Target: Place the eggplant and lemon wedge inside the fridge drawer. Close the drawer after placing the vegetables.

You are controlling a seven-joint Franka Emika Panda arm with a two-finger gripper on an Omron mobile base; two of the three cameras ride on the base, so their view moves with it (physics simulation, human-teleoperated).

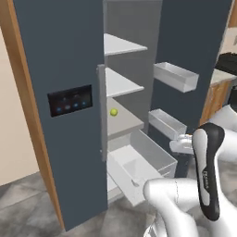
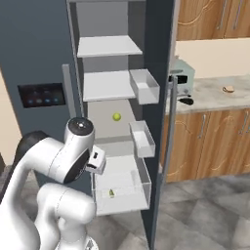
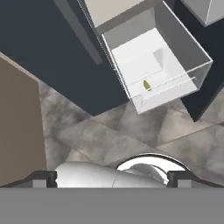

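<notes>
The fridge drawer (image 3: 186, 46) stands pulled out at the bottom of the open fridge, also seen as a white box (image 1: 124, 179) and from the other side (image 2: 122, 205). The lemon wedge (image 3: 147, 85), a tiny yellow-green sliver, lies on the drawer's floor near its front (image 2: 112, 193). A small dark oval on the counter beside the toaster looks like the eggplant (image 2: 185, 101). My gripper (image 3: 112, 178) hangs high above the floor in front of the drawer, open wide, with nothing between its fingertips (image 3: 43, 177).
A yellow-green ball (image 1: 114, 111) rests on the shelf above the drawer. Two translucent door bins (image 1: 176, 76) (image 1: 165, 122) jut from the open right door. On the counter are a toaster (image 2: 181, 78) and a bun-like item (image 2: 228, 89). My own arm fills the foreground.
</notes>
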